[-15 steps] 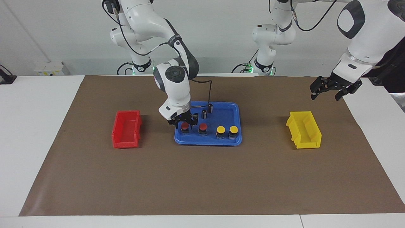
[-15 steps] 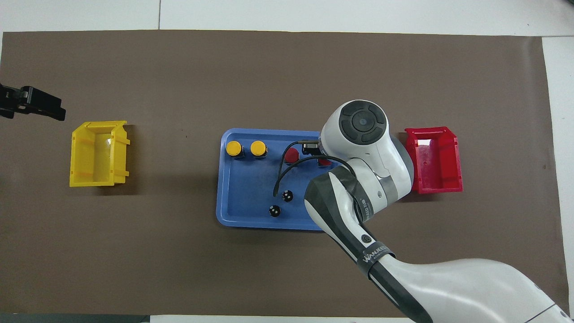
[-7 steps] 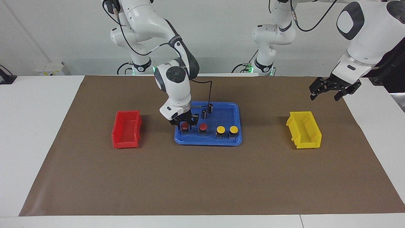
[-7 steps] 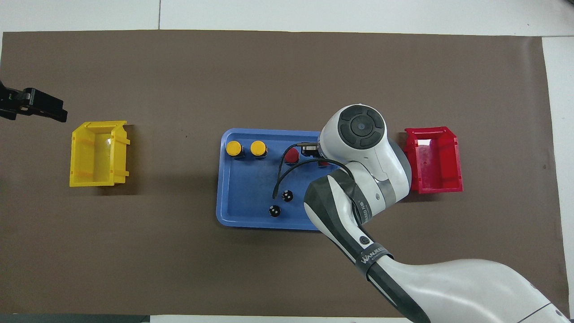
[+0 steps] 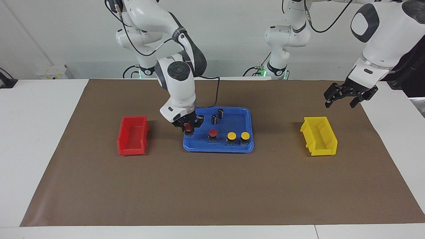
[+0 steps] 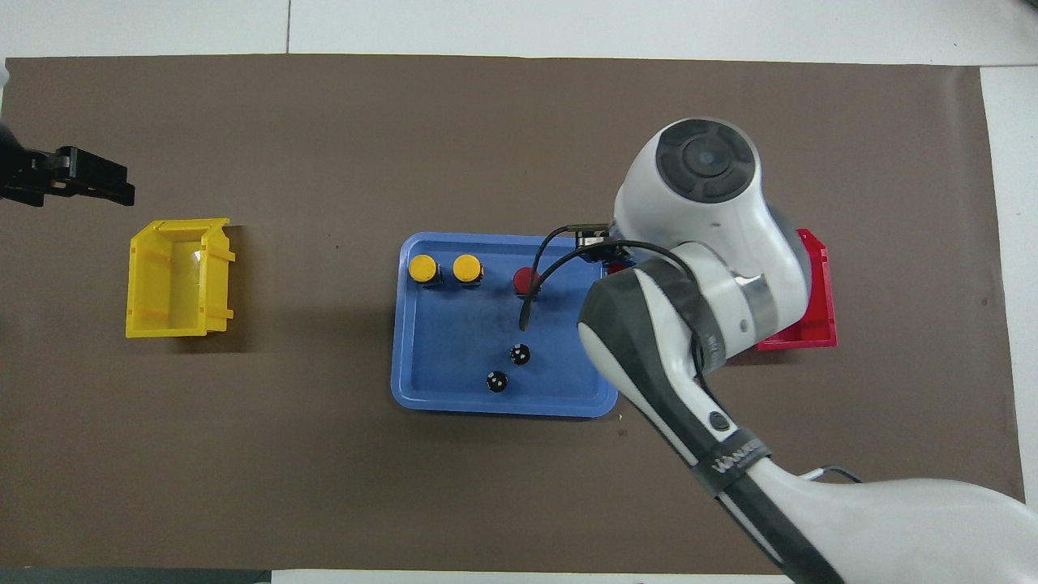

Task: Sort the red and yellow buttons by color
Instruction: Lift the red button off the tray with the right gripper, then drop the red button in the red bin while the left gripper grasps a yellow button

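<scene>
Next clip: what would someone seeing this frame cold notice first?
Probably the right gripper, holding a red button lifted just over the blue tray at the end toward the red bin. Three buttons sit in the tray: one red, two yellow. The left gripper waits in the air near the yellow bin.

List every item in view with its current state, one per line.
Right gripper: shut on the held red button, raised over the blue tray's edge.
Held red button: lifted off the tray.
Other red button: upright on the blue tray.
Yellow buttons: upright on the tray, side by side.
Black cylinders: upright on the tray.
Red bin: empty.
Yellow bin: empty.
Left gripper: open, waiting above the mat near the yellow bin.
</scene>
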### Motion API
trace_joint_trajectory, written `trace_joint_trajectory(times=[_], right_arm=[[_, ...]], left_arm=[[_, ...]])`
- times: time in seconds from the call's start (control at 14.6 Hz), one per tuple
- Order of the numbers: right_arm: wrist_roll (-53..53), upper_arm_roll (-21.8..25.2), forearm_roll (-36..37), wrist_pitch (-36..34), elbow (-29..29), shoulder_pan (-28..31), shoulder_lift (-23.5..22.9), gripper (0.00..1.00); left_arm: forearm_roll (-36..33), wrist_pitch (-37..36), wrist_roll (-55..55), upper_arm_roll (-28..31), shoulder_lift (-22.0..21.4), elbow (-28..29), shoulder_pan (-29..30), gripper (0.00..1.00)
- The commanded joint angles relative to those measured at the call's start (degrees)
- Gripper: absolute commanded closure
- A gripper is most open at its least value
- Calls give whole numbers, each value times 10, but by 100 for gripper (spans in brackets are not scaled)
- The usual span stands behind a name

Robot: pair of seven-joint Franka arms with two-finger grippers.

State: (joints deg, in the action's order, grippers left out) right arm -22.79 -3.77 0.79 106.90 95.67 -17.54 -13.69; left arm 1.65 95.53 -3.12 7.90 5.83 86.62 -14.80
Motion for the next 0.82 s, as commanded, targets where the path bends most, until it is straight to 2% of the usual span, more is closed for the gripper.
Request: trace_joint_trajectory(times=[0.0, 0.14, 0.34, 0.48, 0.62, 0.75], right_arm=[[119, -5, -8, -78, 12, 78, 60, 72], [180, -4, -8, -86, 53, 124, 99, 72], [275, -4, -10, -65, 101, 196, 119, 72], [279, -4, -12, -23, 153, 205, 138, 72], [277, -4, -12, 48, 213, 204, 157, 72], [275, -5, -13, 83, 240, 200, 164, 72]], left_arm=[[6, 67, -109, 0, -18, 61, -76, 0], [6, 126, -195, 0, -11, 102, -140, 0], [6, 197, -255, 0, 14, 157, -201, 2], [6, 229, -261, -1, 22, 194, -211, 3], [6, 287, -269, -1, 22, 244, -234, 5], [7, 314, -270, -1, 30, 260, -239, 7]])
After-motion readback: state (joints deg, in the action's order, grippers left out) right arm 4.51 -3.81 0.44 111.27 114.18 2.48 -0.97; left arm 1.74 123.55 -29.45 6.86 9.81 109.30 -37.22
